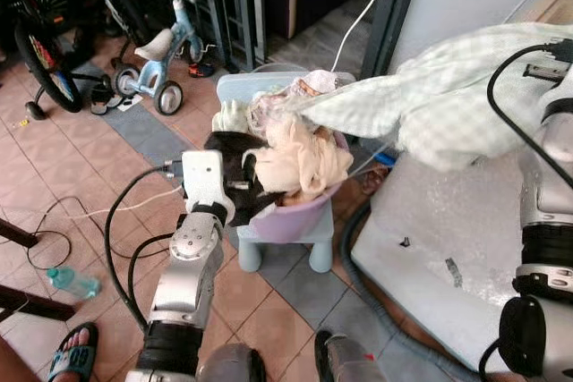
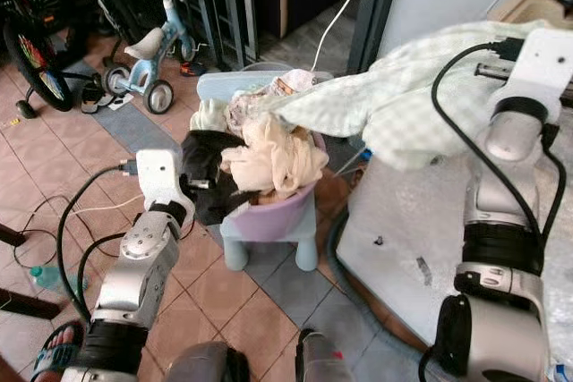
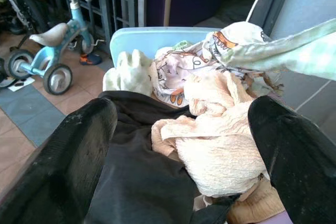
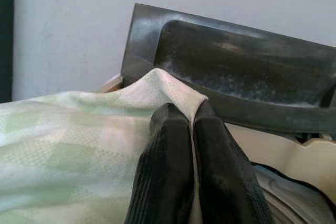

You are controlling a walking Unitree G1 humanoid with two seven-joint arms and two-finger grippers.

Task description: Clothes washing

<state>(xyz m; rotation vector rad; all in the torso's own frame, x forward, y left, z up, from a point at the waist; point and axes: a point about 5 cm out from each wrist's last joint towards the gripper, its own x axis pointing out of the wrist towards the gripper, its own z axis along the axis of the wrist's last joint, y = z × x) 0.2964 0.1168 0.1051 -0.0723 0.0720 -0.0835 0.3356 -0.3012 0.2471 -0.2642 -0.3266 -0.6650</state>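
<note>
A purple basin heaped with laundry sits on a small blue stool. In it lie a black garment, a peach cloth and a printed white piece. My left gripper is open just before the black garment and the peach cloth, one finger to each side. My right gripper is shut on a corner of a pale green checked cloth, held high by the dark washer lid. The cloth stretches from the basin across the white washing machine top.
A child's tricycle and a bicycle wheel stand at the back left. A plastic bottle, cables and a person's sandalled foot are on the tiled floor to the left. A grey hose curves beside the machine.
</note>
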